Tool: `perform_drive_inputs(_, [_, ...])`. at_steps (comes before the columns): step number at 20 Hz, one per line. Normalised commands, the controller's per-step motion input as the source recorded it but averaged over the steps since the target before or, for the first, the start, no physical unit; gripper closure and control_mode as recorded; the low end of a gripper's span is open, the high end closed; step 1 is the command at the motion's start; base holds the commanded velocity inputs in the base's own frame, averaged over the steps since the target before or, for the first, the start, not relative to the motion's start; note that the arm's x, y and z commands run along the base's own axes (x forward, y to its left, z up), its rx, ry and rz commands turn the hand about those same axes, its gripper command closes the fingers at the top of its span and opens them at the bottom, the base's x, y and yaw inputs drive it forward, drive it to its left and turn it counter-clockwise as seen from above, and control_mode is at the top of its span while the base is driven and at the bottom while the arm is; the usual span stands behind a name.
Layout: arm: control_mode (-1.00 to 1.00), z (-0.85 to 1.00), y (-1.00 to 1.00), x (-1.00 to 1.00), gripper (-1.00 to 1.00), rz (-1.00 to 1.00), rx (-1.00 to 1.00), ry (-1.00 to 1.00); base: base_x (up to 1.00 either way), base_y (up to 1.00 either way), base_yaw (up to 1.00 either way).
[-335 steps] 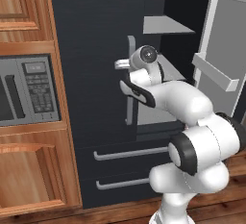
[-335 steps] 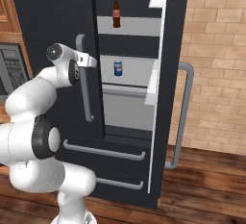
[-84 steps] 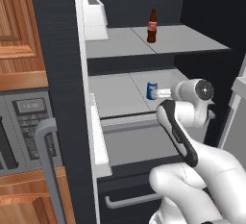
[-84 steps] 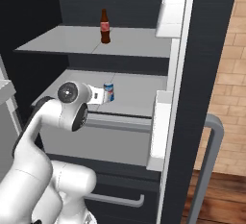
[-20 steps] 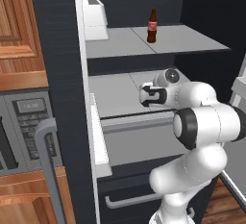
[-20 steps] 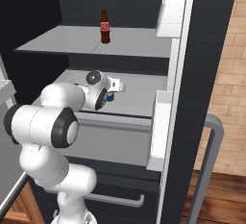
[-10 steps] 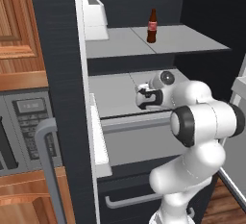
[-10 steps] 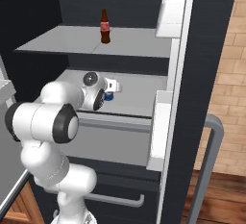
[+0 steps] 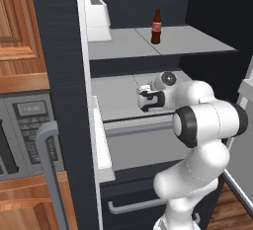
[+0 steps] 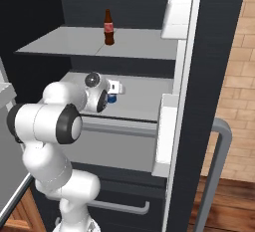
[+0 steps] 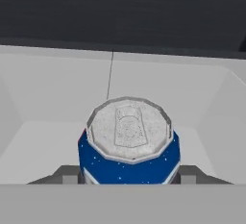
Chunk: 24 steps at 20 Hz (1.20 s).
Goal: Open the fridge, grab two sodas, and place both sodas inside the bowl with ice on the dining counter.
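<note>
The fridge [image 9: 59,51] stands with both doors swung wide, showing pale grey shelves against a dark back wall. The white arm reaches onto the middle shelf, and its gripper [image 11: 129,177] is now closed on the blue can [image 11: 129,146]. A second ago the jaws stood fully apart around the can; they have since come in against its sides and stopped. In the hand view the can's silver top and blue wall sit squarely between the two dark fingertips [image 11: 67,175], one tip pressed at each side. From the right base view a sliver of the can [image 10: 112,98] shows just past the hand [image 10: 107,90], toward the middle of the shelf and back from its front edge. In the left base view the hand [image 9: 148,98] hides the can.

The can seems to rest on the shelf, so the grasp looks made but the lift not yet begun.

The brown bottle [image 9: 156,26] stands upright and untouched on the upper shelf, near its middle.

By my reading, the first soda is secured and can next be drawn out of the fridge and carried to the bowl; the bottle is left to fetch afterwards.
</note>
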Motion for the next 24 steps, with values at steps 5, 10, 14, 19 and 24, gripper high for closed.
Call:
perform_drive_inputs(5, [-1.00,0.10,0.00,-0.37,1.00,-0.02,0.00,-0.04,0.00,0.00,0.00])
perform_drive_inputs(10, [-1.00,0.31,-0.12,-0.81,1.00,0.00,0.00,-0.14,0.00,0.00,0.00])
perform_drive_inputs(14, [-1.00,0.31,-0.20,-0.92,1.00,0.00,0.00,-0.18,0.00,0.00,0.00])
perform_drive_inputs(19, [-1.00,0.23,-0.13,-0.92,1.00,0.00,0.00,-0.09,0.00,0.00,0.00])
perform_drive_inputs(24, [-1.00,0.28,-0.07,-0.97,1.00,0.00,0.00,-0.01,0.00,0.00,0.00])
